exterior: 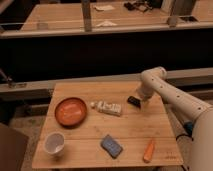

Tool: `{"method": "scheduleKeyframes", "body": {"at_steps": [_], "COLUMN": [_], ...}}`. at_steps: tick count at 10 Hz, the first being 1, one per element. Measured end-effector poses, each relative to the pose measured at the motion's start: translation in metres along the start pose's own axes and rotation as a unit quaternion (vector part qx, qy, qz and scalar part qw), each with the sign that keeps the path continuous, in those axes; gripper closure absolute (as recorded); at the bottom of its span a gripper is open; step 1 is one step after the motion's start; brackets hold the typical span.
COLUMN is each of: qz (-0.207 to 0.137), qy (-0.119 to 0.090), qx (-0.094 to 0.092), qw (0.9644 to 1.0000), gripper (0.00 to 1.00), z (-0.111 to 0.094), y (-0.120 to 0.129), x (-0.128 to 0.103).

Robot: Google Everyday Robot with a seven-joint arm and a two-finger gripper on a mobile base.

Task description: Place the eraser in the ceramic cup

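The eraser, a small flat black block, lies on the wooden table right of centre, near the far edge. My gripper is at the end of the white arm, low over the table and right at the eraser's right side. The ceramic cup, white and round with a pale inside, stands upright at the table's front left corner, far from the gripper.
An orange plate sits at the left. A white printed tube lies just left of the eraser. A blue-grey block and an orange carrot-like piece lie near the front edge. A dark rail runs behind the table.
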Motion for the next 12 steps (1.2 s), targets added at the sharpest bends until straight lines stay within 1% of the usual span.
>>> {"method": "scheduleKeyframes", "body": {"at_steps": [8, 12], "qz": [-0.002, 0.000], "qy": [-0.005, -0.008], "qx": [-0.027, -0.036], "qw": [0.9996, 0.9993], "gripper": [0.20, 0.20], "z": [0.017, 0.022], "y": [-0.002, -0.005], "x": [0.003, 0.006]}}
